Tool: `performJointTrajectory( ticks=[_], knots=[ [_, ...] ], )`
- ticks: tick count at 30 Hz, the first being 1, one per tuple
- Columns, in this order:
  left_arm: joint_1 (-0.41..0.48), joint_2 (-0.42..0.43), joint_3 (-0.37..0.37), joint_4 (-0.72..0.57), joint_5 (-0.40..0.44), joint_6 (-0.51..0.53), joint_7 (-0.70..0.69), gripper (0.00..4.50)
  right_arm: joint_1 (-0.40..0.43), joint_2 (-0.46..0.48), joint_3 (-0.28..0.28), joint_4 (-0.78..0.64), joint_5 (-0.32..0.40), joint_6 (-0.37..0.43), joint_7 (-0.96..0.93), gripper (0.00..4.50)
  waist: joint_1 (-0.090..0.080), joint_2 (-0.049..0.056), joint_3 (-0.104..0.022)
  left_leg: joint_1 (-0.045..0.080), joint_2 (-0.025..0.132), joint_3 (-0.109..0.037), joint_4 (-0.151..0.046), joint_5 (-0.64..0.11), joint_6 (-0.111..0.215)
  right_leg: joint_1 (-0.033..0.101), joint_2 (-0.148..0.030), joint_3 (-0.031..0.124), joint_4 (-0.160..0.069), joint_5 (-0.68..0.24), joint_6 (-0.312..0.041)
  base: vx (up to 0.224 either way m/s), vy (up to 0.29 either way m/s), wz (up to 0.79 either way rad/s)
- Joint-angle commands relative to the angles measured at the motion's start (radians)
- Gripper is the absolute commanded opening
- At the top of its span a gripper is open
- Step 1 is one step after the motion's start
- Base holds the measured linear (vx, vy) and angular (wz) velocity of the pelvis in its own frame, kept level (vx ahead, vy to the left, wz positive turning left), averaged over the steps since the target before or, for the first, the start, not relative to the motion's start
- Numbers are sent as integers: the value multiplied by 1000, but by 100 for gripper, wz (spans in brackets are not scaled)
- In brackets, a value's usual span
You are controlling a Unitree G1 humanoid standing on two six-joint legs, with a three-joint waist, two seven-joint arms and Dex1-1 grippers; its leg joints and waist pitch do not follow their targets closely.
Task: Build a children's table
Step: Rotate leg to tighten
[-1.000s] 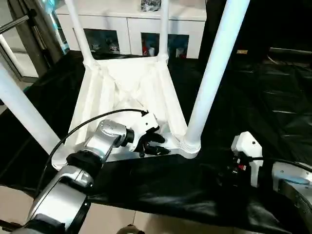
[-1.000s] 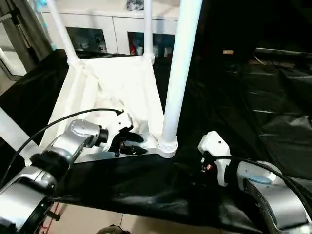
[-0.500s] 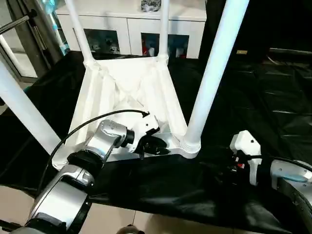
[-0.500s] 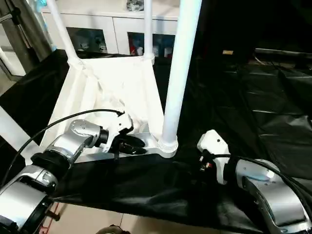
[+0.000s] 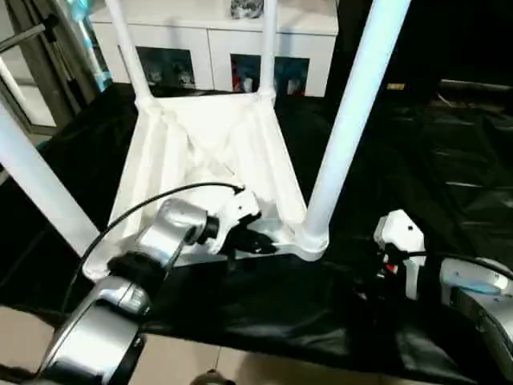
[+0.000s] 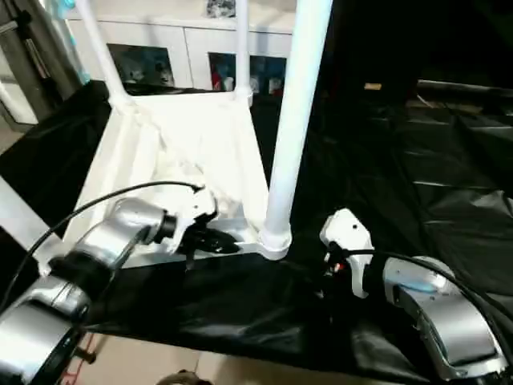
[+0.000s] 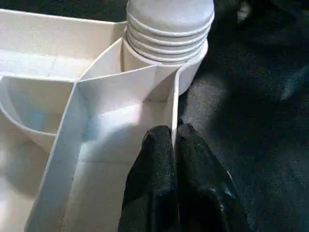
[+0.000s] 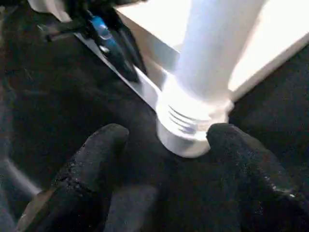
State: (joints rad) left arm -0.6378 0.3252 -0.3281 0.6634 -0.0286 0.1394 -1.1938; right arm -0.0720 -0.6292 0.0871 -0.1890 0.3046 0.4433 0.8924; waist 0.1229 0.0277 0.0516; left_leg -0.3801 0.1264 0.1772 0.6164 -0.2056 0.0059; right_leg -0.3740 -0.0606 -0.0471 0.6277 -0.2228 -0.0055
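The children's table (image 5: 204, 144) lies upside down on black cloth, its ribbed underside facing up. Its legs stand in the corner sockets: far left (image 5: 128, 48), far right (image 5: 268, 48), near left (image 5: 40, 188) and near right (image 5: 345, 120). My left gripper (image 7: 175, 133) is shut on the thin near rim wall of the table top, close beside the near right socket (image 7: 166, 43). My right gripper (image 8: 166, 137) is open a little above the cloth. Its two black fingertips (image 8: 104, 142) stand either side of the ribbed base of the near right leg (image 8: 193, 121), just short of it.
A white glass-door cabinet (image 5: 208, 56) stands behind the table. Black cloth (image 5: 433, 144) stretches wide to the right. The cloth's front edge drops to pale floor (image 5: 24, 329) near me. A metal frame (image 5: 40, 56) rises at the far left.
My left gripper's fingers have closed from open onto the table's near rim wall. The right gripper has stayed open by the near right leg.
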Motion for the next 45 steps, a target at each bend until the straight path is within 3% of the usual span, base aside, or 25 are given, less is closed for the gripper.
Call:
performJointTrajectory(
  ticks=[1, 3, 4, 5, 7, 10, 14, 19, 22, 25, 33, 35, 37, 38, 45],
  knots=[
    [76, 46, 17, -51, -2, 53, 17, 5, -4, 7, 4, 4, -5, -12, -2, 314, 2, -32, -53, 11, 121, -54, -88, -145, 67, 36, -135, 58, -75, -150, -247, 0, 0, 0],
    [102, 63, 24, -98, -1, 60, 26, 0, -5, 12, 5, 6, -5, -15, -4, 342, -8, -31, -49, 11, 120, -53, -90, -159, 64, 32, -131, 58, -80, -174, -241, 0, 0, 0],
    [164, 100, 45, -218, -4, 84, 45, 0, -15, 34, 4, 23, -9, -31, -21, 349, -12, -51, -52, 11, 122, -52, -91, -157, 61, 36, -134, 57, -77, -179, -239, 0, 0, 0],
    [175, 106, 49, -239, -4, 89, 49, 0, -17, 40, 3, 28, -9, -33, -25, 349, -14, -45, -51, 9, 122, -53, -92, -150, 61, 34, -136, 57, -75, -171, -240, 0, 0, 0],
    [223, 133, 64, -342, -8, 123, 55, 0, -33, 56, 12, 52, -10, -40, -27, 366, -26, -44, -50, 12, 120, -51, -95, -139, 57, 30, -125, 54, -75, -140, -246, 0, 0, 0],
    [270, 154, 69, -447, -17, 173, 61, 0, -45, 67, 33, 67, -6, -42, -10, 393, -27, -47, -53, 15, 119, -45, -90, -109, 67, 30, -121, 53, -66, -48, -269, 0, 0, 0],
    [318, 158, 57, -561, -44, 242, 68, 0, -70, 95, 69, 106, -26, -69, 3, 433, -21, -47, -50, 17, 118, -41, -88, -102, 75, 28, -122, 55, -67, -29, -283, 0, 0, 0],
    [308, 120, 47, -567, -55, 263, 90, 0, -115, 136, 113, 179, -60, -117, 9, 433, -16, -44, -47, 19, 117, -41, -91, -149, 43, 28, -120, 56, -74, -97, -276, 0, 0, 0],
    [295, 109, 45, -548, -51, 245, 96, 0, -132, 145, 124, 206, -77, -134, 2, 433, -16, -43, -50, 21, 116, -41, -91, -140, 37, 29, -117, 56, -71, -76, -271, 0, 0, 0],
    [283, 103, 41, -537, -42, 239, 101, 0, -152, 158, 133, 235, -87, -149, -3, 433, -13, -42, -52, 20, 113, -39, -87, -119, 44, 29, -117, 57, -67, -35, -275, 0, 0, 0],
    [269, 107, 33, -520, -38, 242, 108, 0, -200, 207, 134, 332, -101, -197, -12, 433, -8, -42, -54, 20, 113, -39, -85, -113, 50, 30, -116, 55, -65, -31, -282, 0, 0, 0],
    [266, 106, 33, -512, -34, 236, 110, 0, -210, 218, 140, 355, -109, -213, -11, 406, -8, -48, -54, 19, 114, -39, -86, -115, 50, 31, -117, 54, -65, -42, -281, 0, 0, 0],
    [265, 105, 33, -509, -34, 234, 111, 0, -214, 224, 141, 363, -110, -215, -10, 394, -6, -44, -54, 21, 114, -38, -86, -115, 49, 29, -117, 55, -65, -46, -277, 0, 0, 0],
    [263, 104, 35, -503, -32, 232, 114, 0, -226, 238, 148, 390, -122, -237, -11, 383, -6, -50, -54, 20, 114, -37, -86, -111, 52, 30, -116, 55, -65, -42, -276, 0, 0, 0],
    [263, 105, 34, -496, -31, 228, 119, 0, -252, 255, 156, 443, -134, -273, -3, 314, -6, -48, -54, 20, 113, -38, -86, -123, 45, 28, -118, 56, -66, -71, -272, 0, 0, 0]
  ],
)
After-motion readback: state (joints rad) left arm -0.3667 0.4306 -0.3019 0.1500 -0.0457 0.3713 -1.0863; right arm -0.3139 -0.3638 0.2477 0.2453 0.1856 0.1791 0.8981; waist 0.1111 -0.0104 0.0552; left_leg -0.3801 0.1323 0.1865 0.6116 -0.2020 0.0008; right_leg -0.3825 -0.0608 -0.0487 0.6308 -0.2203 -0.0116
